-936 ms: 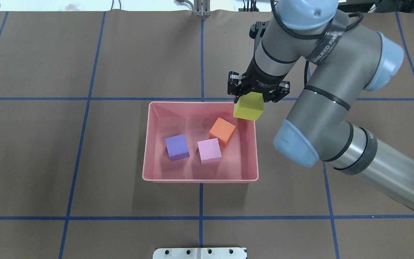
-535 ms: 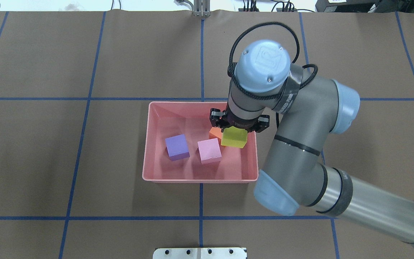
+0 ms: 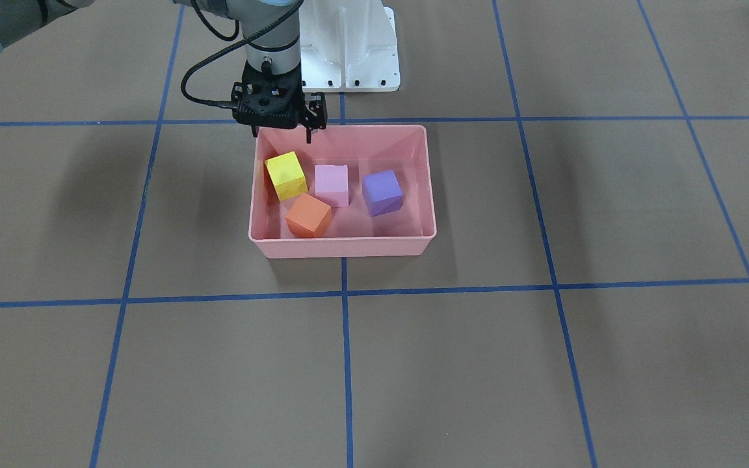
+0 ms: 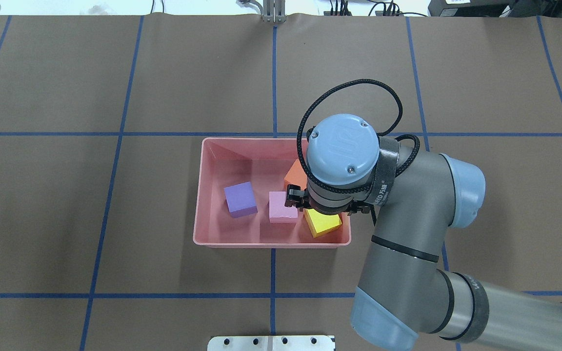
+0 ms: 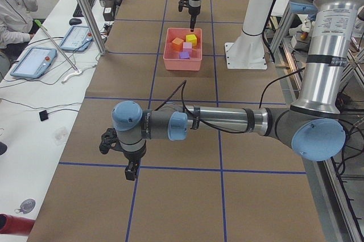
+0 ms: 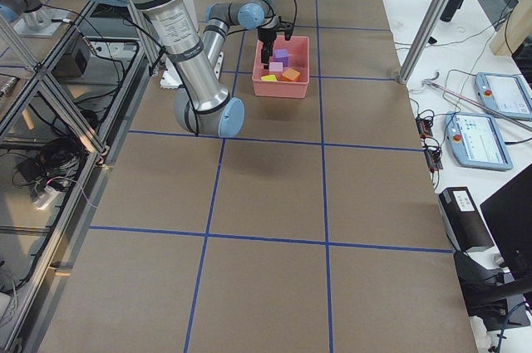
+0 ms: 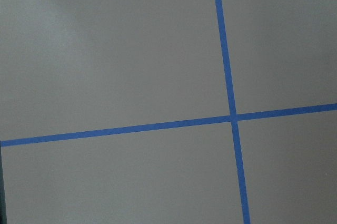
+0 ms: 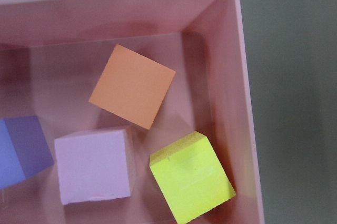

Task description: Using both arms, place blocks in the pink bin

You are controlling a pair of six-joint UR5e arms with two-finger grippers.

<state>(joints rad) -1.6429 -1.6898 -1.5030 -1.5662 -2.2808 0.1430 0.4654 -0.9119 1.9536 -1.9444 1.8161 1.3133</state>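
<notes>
Brown taped surface (image 3: 543, 357), bin (image 3: 342, 247) holding yellow block (image 3: 285, 175), orange block (image 3: 308, 216), pink block (image 3: 331, 184), purple block (image 3: 382, 192), right pincer (image 3: 283, 133) spread, empty, above bin rim, left pincer (image 5: 131, 172) well apart, holding nothing.

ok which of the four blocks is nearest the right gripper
The yellow block, lying in the pink bin's corner just below the right gripper; the orange block, light pink block and purple block sit farther away.
</notes>
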